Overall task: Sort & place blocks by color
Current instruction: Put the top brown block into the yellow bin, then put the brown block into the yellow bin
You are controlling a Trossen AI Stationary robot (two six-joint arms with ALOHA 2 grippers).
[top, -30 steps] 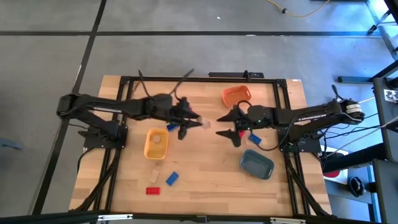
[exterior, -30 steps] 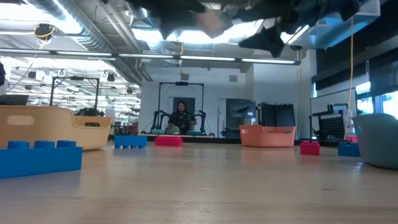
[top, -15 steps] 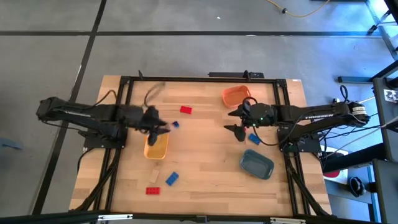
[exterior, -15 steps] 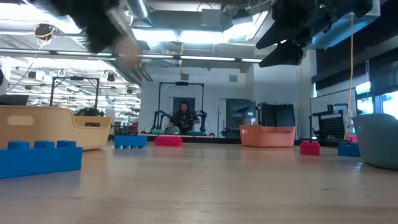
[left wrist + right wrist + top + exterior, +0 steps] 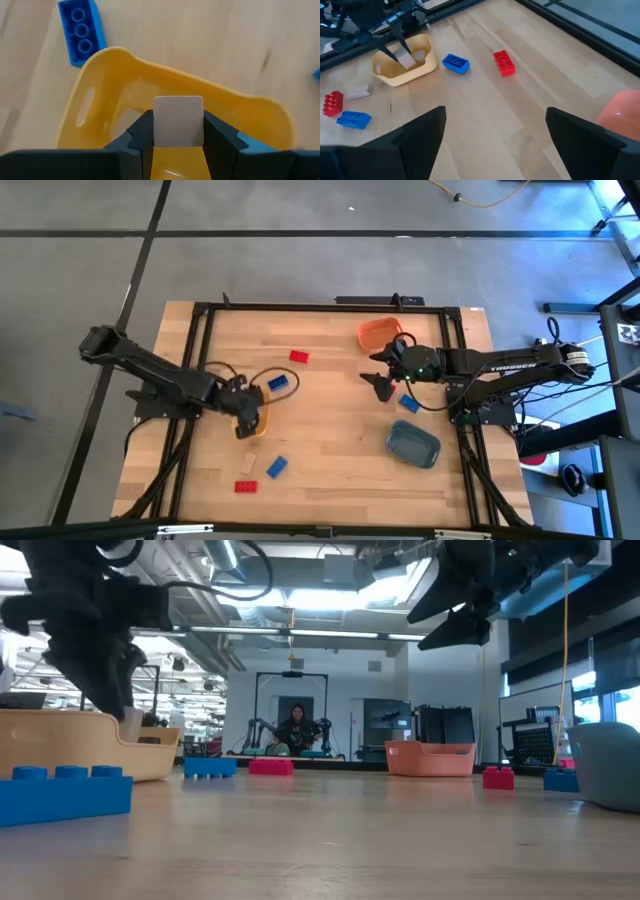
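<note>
Blocks lie scattered over the wooden desk (image 5: 330,430). The left tool (image 5: 178,131) is positioned over the yellow tray (image 5: 256,416) at the desk's left side, clenched on a pale beige block (image 5: 178,121) held between its fingers above the tray's interior. Just beside the yellow tray, toward the desk's far edge, rests a blue block (image 5: 281,382), with a red block (image 5: 298,357) farther on. Near the front edge lie a second blue block (image 5: 276,467), a second red block (image 5: 245,486) and a beige block (image 5: 247,464), all apart from the trays.

The right tool (image 5: 383,387) hangs above the desk at the right, fingers spread wide and gripping nothing. It sits near the orange tray (image 5: 379,333), with another blue block (image 5: 409,403) close by. The slate-blue tray (image 5: 413,444) stands nearer the front on the right. In the low view a person (image 5: 295,727) sits in the room beyond.
</note>
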